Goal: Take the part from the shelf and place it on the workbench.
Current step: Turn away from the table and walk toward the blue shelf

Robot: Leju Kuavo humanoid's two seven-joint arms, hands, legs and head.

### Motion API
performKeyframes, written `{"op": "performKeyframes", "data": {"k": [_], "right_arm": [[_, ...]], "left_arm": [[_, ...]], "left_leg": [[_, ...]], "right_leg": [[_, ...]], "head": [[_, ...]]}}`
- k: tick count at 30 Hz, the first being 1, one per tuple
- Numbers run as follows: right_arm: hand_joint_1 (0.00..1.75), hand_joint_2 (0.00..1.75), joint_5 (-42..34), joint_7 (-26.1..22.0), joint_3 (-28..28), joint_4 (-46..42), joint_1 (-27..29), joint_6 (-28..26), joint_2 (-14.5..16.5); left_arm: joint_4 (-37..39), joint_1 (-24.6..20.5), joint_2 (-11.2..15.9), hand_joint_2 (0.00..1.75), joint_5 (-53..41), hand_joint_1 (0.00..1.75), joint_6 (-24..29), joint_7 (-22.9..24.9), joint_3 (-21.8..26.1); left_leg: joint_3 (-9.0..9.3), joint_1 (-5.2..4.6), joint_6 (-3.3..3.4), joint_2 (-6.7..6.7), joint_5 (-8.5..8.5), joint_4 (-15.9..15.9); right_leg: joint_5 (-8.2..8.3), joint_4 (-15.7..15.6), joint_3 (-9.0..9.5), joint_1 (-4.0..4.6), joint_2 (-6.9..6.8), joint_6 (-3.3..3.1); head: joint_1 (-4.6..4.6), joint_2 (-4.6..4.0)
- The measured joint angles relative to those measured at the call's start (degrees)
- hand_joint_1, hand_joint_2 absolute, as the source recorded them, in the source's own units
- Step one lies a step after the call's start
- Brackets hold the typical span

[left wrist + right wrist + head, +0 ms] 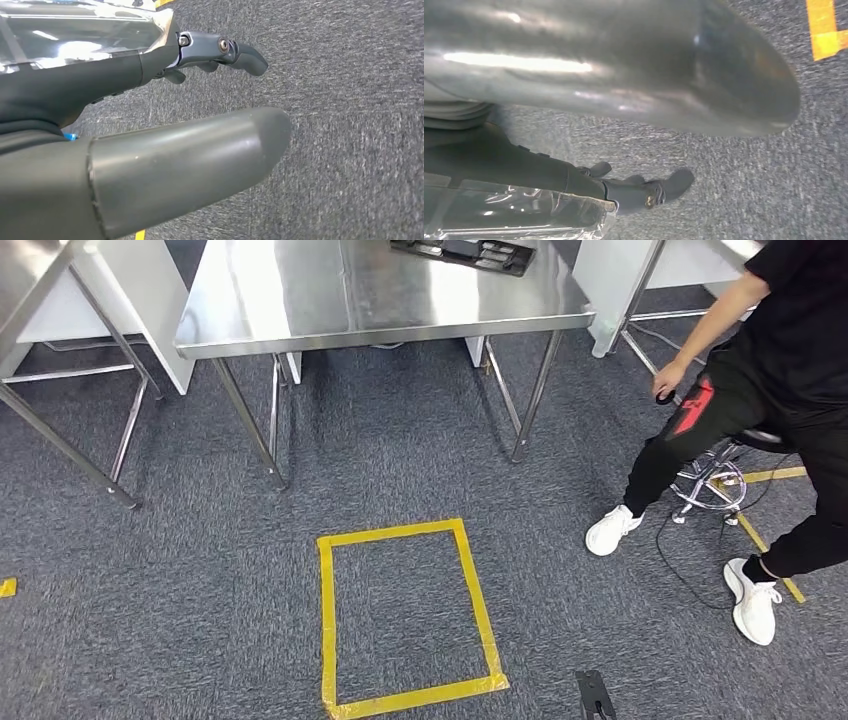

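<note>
At top centre of the head view, a dark part (465, 252) lies crosswise on the steel workbench (300, 300), well ahead of both hanging hands; left hand (150, 120) & right hand (624, 100) hold nothing, fingers apart.

1 steel workbench (300, 300) at 12 o'clock, w/ 1 black part (465, 252) on its far edge. 2 more steel tables: 1 at 10 o'clock (40, 300), 1 at 1 o'clock (640, 270). 1 yellow tape rectangle (325, 620) on carpet at 6 o'clock. 1 person (790, 340) at 3 o'clock, 2 white shoes (612, 530), 1 stool (715, 475).
</note>
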Motion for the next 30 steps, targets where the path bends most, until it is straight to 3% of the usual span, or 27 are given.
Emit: {"op": "performKeyframes", "data": {"k": [1,2,3,5,6,7,8,9,11,13,14,17,19,21,22,23,24,26,28,30], "right_arm": [[0.0,0.0,0.0,0.0,0.01,0.02,0.08,0.0,0.05],[0.0,0.0,0.0,0.02,0.01,0.03,0.18,0.0,0.09],[0.0,0.0,0.0,0.03,0.01,0.05,0.27,0.0,0.1],[0.0,0.0,0.01,0.09,0.01,0.07,0.31,0.0,0.13],[0.0,0.0,0.03,0.16,0.01,0.07,0.3,0.0,0.12],[0.0,0.0,0.07,0.27,0.01,0.07,0.3,0.0,0.12],[0.0,0.0,0.11,0.38,0.01,0.07,0.3,0.0,0.13],[0.0,0.0,0.15,0.48,0.01,0.07,0.3,0.0,0.14],[0.0,0.0,0.24,0.55,0.01,0.07,0.29,0.0,0.16],[0.0,0.0,0.38,0.56,0.01,0.07,0.21,0.0,0.18],[0.0,0.0,0.45,0.57,0.01,0.07,0.13,0.0,0.18],[0.0,0.0,0.51,0.57,0.02,0.12,0.09,0.0,0.2],[0.0,0.0,0.52,0.62,0.03,0.19,0.25,0.0,0.2],[0.0,0.0,0.53,0.66,0.03,0.22,0.29,0.0,0.18],[0.0,0.0,0.54,0.66,0.02,0.24,0.28,0.0,0.16],[0.0,0.0,0.54,0.66,0.03,0.24,0.27,0.0,0.15],[0.0,0.0,0.55,0.66,0.03,0.25,0.28,0.0,0.14],[0.0,0.0,0.55,0.66,0.03,0.25,0.21,0.0,0.09],[0.0,0.0,0.58,0.64,0.03,0.24,-0.01,0.0,0.05],[0.0,0.0,0.63,0.62,0.03,0.25,-0.17,0.0,0.09]], "left_arm": [[0.0,0.07,0.03,0.0,0.0,0.0,0.01,-0.02,0.0],[0.01,0.18,0.04,0.0,0.0,0.0,0.01,-0.01,0.0],[0.01,0.29,0.03,0.0,0.01,0.0,0.01,0.01,0.01],[0.02,0.4,0.01,0.0,0.02,0.0,0.03,0.05,0.02],[0.02,0.39,0.03,0.0,0.02,0.0,0.05,0.07,0.02],[0.02,0.37,0.06,0.0,0.02,0.0,0.09,0.07,0.02],[0.02,0.35,0.08,0.0,0.02,0.0,0.11,0.07,0.02],[0.02,0.35,0.09,0.0,0.02,0.0,0.13,0.07,0.02],[0.01,0.29,0.09,0.0,0.02,0.0,0.17,0.08,0.03],[0.0,0.17,0.1,0.0,0.02,0.0,0.21,0.09,0.03],[0.0,0.11,0.09,0.0,0.02,0.0,0.22,0.09,0.02],[0.01,0.11,0.07,0.0,0.02,0.0,0.25,0.11,0.01],[0.01,0.11,0.07,0.0,0.03,0.0,0.27,0.15,0.03],[0.0,0.08,0.11,0.0,0.03,0.0,0.3,0.17,0.04],[0.0,0.09,0.13,0.0,0.03,0.0,0.31,0.18,0.04],[0.0,0.09,0.14,0.0,0.03,0.0,0.31,0.18,0.04],[0.0,0.1,0.12,0.0,0.03,0.0,0.31,0.19,0.04],[0.0,0.08,0.05,0.0,0.04,0.0,0.31,0.21,0.04],[0.0,0.03,0.0,0.0,0.04,0.0,0.31,0.23,0.04],[0.0,0.02,0.02,0.0,0.04,0.0,0.31,0.24,0.04]], "left_leg": [[-0.2,0.12,-0.28,-0.04,0.32,0.0],[-0.48,0.26,-0.59,-0.14,-0.49,0.43],[-0.92,0.44,-0.93,-0.26,-2.57,1.79],[-2.23,0.7,-1.51,-0.5,-9.2,7.79],[-2.86,0.78,-1.72,-0.56,-11.86,11.85],[-3.17,0.83,-1.88,-0.61,-13.0,15.3],[-2.8,0.88,-1.97,-0.61,-12.62,17.37],[-1.55,0.95,-1.98,-0.6,-11.2,17.48],[3.76,1.11,-1.87,-0.68,-8.92,11.8],[9.04,1.0,-1.56,-0.93,-9.82,4.21],[10.28,0.85,-1.39,-1.05,-10.62,1.95],[9.08,0.66,-0.05,-0.86,-9.92,0.75],[7.18,0.77,1.07,-0.57,-8.31,0.52],[5.13,0.68,1.42,-0.41,-6.61,0.55],[4.15,0.66,1.38,-0.33,-5.76,0.59],[3.13,0.65,1.29,-0.25,-4.88,0.64],[2.15,0.65,1.17,-0.19,-4.03,0.68],[0.33,0.67,0.77,-0.14,-2.35,0.76],[-0.82,0.49,0.18,-0.12,-0.88,0.84],[-1.12,0.35,-0.42,-0.04,0.69,0.58]], "right_leg": [[0.3,0.24,-0.52,-0.28,-0.06,-0.44],[0.83,0.45,-1.08,-0.49,-0.18,-0.98],[1.49,0.57,-1.73,-0.72,-0.34,-1.7],[2.99,0.66,-3.33,-0.71,-0.57,-2.64],[3.73,0.79,-4.26,-0.59,-0.66,-2.82],[4.41,1.03,-5.2,-0.48,-0.72,-2.78],[5.02,1.45,-6.26,-0.42,-0.77,-2.66],[5.5,2.03,-7.37,-0.43,-0.79,-2.47],[6.12,3.47,-9.54,-0.48,-0.79,-2.04],[6.61,4.77,-11.05,-0.29,-0.83,-1.4],[6.98,5.14,-11.59,-0.21,-0.86,-0.99],[7.62,5.72,-12.92,-0.17,-0.83,0.08],[4.08,8.92,-14.56,-0.2,-0.58,-0.22],[-1.25,15.79,-16.48,-0.29,-0.31,-0.67],[-2.67,19.2,-16.95,-0.33,-0.24,-0.46],[-2.7,21.41,-16.65,-0.39,-0.21,0.11],[-1.6,21.87,-15.56,-0.46,-0.2,0.85],[1.28,16.79,-10.47,-0.61,-0.19,1.88],[0.99,7.04,-3.47,-0.4,-0.14,1.32],[-0.36,1.38,-0.17,0.01,-0.08,0.28]], "head": [[-0.01,-0.01],[-0.03,-0.01],[-0.07,-0.01],[-0.18,-0.01],[-0.19,-0.01],[-0.21,-0.01],[-0.21,-0.01],[-0.22,-0.01],[-0.25,-0.01],[-0.19,-0.01],[-0.17,-0.01],[-0.15,0.0],[-0.03,0.0],[0.06,0.0],[0.06,0.0],[0.05,0.0],[0.06,-0.01],[0.06,-0.01],[0.01,0.01],[-0.08,0.01]]}}
